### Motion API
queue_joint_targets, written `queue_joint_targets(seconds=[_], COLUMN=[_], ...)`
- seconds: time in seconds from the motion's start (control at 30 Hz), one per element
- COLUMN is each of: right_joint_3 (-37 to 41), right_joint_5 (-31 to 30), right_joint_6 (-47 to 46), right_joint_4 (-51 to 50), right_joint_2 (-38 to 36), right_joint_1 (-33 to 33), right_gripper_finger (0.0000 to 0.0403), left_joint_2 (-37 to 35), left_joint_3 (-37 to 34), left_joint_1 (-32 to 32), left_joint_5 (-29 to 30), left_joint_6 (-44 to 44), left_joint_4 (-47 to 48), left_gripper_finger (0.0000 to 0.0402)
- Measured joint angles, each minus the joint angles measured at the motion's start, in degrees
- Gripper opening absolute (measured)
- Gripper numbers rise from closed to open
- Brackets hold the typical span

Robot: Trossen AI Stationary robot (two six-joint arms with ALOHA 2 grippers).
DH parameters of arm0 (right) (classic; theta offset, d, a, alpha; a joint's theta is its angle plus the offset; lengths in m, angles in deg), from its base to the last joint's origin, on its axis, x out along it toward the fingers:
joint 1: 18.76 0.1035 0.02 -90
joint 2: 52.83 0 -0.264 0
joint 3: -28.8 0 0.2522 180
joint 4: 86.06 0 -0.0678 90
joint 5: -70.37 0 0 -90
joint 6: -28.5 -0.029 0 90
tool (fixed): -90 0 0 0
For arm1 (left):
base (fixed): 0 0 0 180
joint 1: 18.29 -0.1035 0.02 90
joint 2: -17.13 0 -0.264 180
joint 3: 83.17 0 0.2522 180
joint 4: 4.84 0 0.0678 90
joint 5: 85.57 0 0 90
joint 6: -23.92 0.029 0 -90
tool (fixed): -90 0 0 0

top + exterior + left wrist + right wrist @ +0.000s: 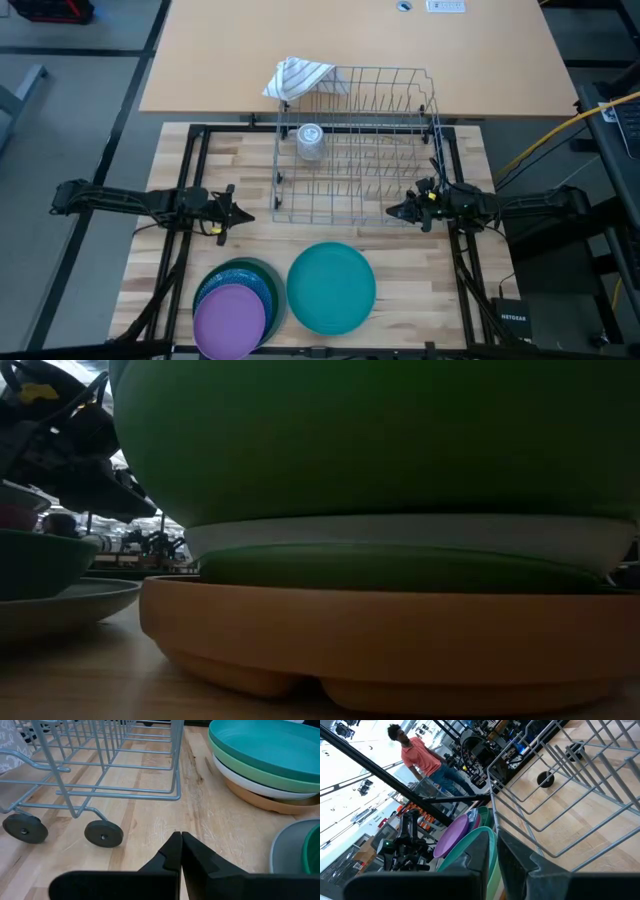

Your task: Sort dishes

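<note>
**Two stacks of dishes at the front edge, left gripper low beside the rack, right gripper higher at its corner**

On the pale wooden surface (160, 250) a grey wire dish rack (355, 145) sits at centre, toward twelve o'clock. A small clear glass (311, 141) stands inside it near its ten o'clock corner, and a striped white cloth (296, 76) hangs over that same corner.

The dishes lie at six o'clock in two stacks. The large round teal plastic plate (331, 287) tops the right stack; the left wrist view shows a light green plate (250, 770), a white plate (260, 788) and a tan plate (270, 804) under it. Just beside it, at seven o'clock, the small purple plastic plate (230, 318) tops a stack of blue, teal and dark green dishes.

The left gripper (243, 216) rests at nine o'clock of the rack, apart from it, fingers pressed together on nothing. The right gripper (394, 211) sits at the rack's four o'clock corner, its jaws nearly together with a narrow gap, holding nothing.

A person (417, 755) in a red shirt stands in the room beyond.
</note>
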State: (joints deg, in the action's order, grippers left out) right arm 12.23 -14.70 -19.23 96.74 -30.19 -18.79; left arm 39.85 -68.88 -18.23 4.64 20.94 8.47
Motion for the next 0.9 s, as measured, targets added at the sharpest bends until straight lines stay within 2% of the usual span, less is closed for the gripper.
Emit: queue_joint_targets(seconds=[0.9], right_joint_3=[0.2], right_joint_5=[0.0], right_joint_6=[0.2], right_joint_4=[2.1], right_joint_2=[0.1], right_joint_1=[0.0], right_gripper_finger=[0.0044], left_joint_2=[0.0], left_joint_3=[0.0], left_joint_1=[0.0], left_joint_5=[0.0], left_joint_6=[0.0], left_joint_4=[0.0], left_gripper_finger=[0.0000])
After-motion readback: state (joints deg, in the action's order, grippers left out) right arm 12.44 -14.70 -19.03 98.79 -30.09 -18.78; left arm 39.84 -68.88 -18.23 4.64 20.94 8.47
